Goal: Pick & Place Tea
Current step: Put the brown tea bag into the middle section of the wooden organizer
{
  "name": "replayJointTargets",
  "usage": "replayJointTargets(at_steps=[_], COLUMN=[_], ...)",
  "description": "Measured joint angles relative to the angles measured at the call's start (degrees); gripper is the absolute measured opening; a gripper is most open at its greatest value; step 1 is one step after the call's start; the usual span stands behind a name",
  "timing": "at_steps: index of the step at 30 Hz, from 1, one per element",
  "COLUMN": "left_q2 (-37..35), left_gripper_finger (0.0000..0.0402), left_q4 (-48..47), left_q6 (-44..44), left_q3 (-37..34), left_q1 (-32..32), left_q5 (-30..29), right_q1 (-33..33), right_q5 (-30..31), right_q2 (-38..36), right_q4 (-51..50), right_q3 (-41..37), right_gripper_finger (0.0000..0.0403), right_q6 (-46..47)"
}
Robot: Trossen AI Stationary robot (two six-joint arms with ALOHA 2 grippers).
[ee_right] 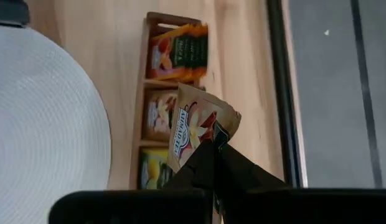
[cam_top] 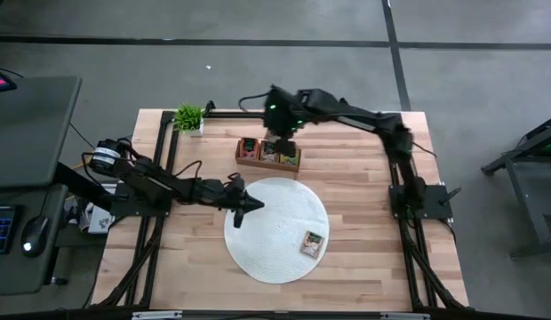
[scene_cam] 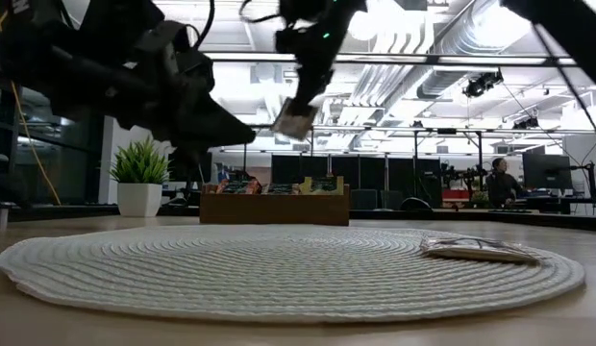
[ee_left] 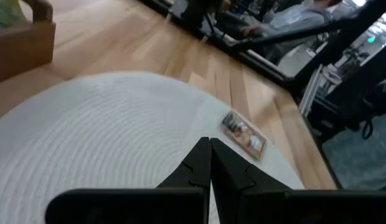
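One tea packet (ee_right: 196, 127), tan with a flower print, is hanging in the air above the wooden tray (cam_top: 268, 153), pinched at its corner by the right gripper (ee_right: 213, 144), whose fingers are pressing together on it. A second packet (cam_top: 312, 242) is lying flat on the round white woven mat (cam_top: 267, 258), near the mat's edge on the right arm's side. More packets are standing in the tray's three compartments: orange and dark green ones in one end, pale ones in the middle, yellow ones in the other end; their number cannot be counted.

The tray is sitting on the worktop (cam_top: 364, 178) just beyond the mat. The left gripper (cam_top: 249, 208) is hovering over the mat's left part, its fingers pressed together and holding nothing. A small potted plant (cam_top: 190, 118) is standing at the worktop's far left corner, well apart from the tray. In the low view a person (scene_cam: 501, 180) is showing in the room behind.
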Motion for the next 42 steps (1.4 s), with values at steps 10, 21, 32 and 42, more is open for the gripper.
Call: replayJointTargets(at_steps=[10, 21, 32, 42], left_q2=[-0.02, -0.02, -0.02, -0.02], left_gripper_finger=[0.0, 0.0, 0.0, 0.0], left_q4=[0.37, 0.18, 0.17, 0.18], left_q6=[0.93, 1.61, 1.57, 1.55], left_q3=[-1.83, -1.85, -1.85, -1.85], left_q1=[-0.02, -0.02, -0.02, -0.02], left_q5=[3.6, 5.06, 5.11, 5.24], right_q1=[2.45, 2.56, 2.34, 2.32], right_q5=[2.69, 4.25, 0.11, -1.15], right_q2=[12.02, 15.8, 16.61, 17.13], right_q4=[-1.73, -0.4, 0.92, 0.99], right_q3=[6.84, 6.77, 6.76, 5.98], right_gripper_finger=[0.0, 0.0, 0.0, 0.0], right_q6=[-6.58, -7.6, -7.42, -7.36])
